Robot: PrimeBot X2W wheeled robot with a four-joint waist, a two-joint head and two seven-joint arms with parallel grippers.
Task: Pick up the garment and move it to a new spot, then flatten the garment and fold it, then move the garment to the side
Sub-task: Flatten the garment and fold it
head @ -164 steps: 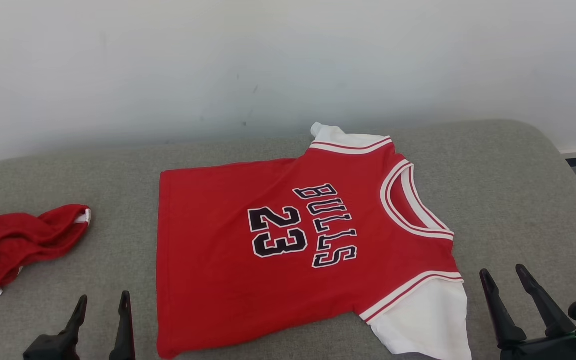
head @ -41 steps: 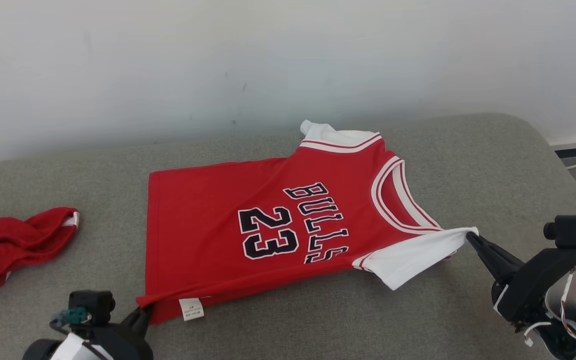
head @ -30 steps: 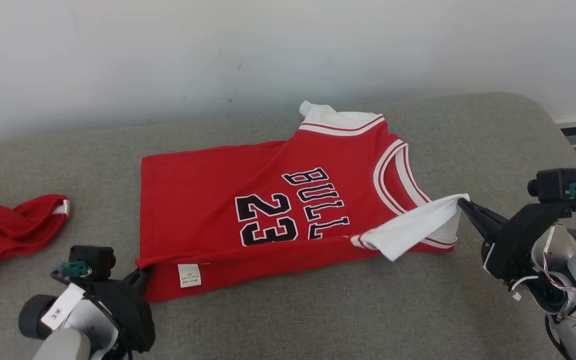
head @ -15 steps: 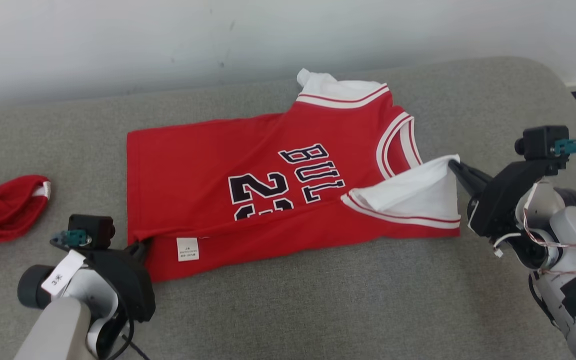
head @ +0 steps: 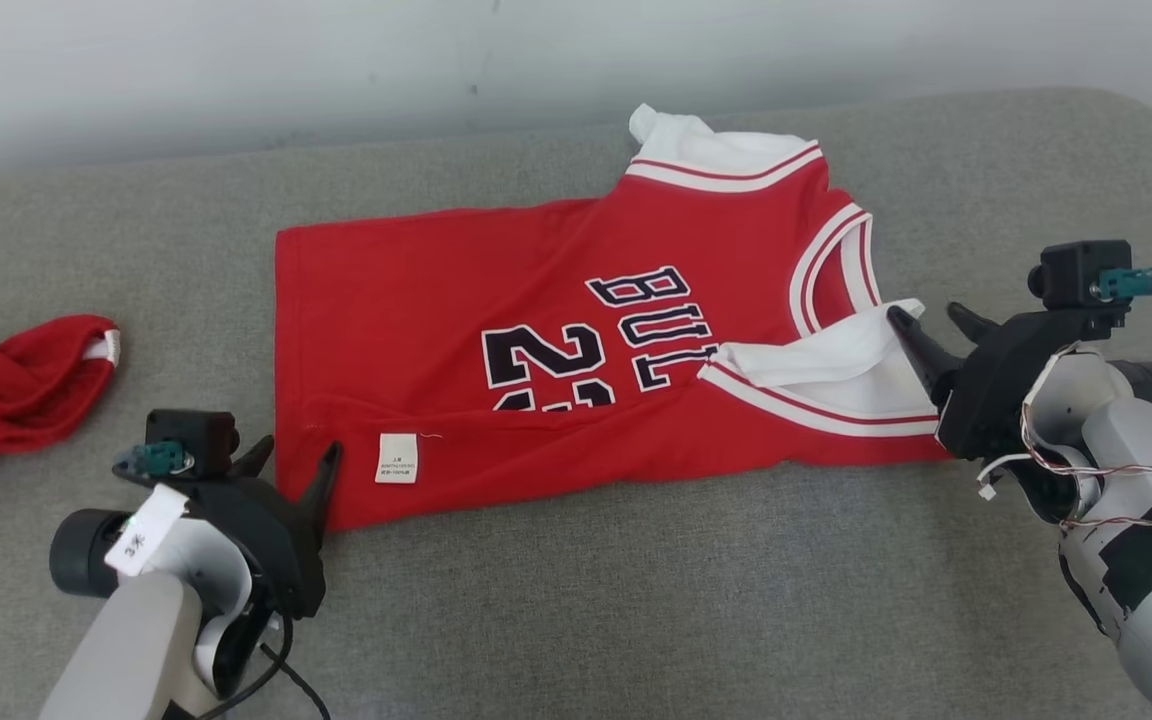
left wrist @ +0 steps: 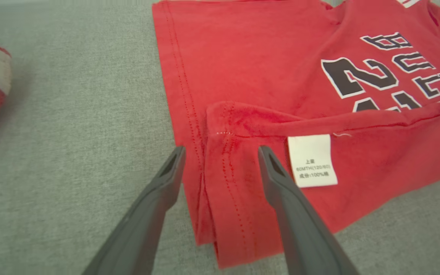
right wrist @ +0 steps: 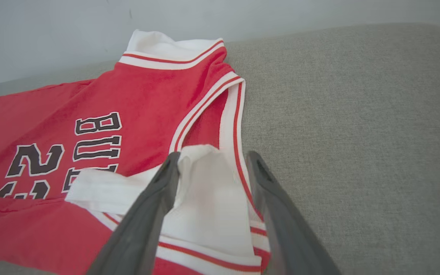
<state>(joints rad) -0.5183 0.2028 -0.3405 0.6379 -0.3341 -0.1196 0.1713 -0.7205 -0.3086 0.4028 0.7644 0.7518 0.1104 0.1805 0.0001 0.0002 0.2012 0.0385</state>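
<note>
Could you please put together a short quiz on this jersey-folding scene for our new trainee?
1. True or false: the left gripper is shut on the hem of the jersey.
2. Which part of the jersey lies between the fingers of the right gripper? A. the near sleeve B. the care label C. the neckline
3. What lies on the grey cushion to the left of the jersey?

Key
1. False: its jaws stand open, one on either side of the hem corner.
2. A.
3. A crumpled red garment.
</note>
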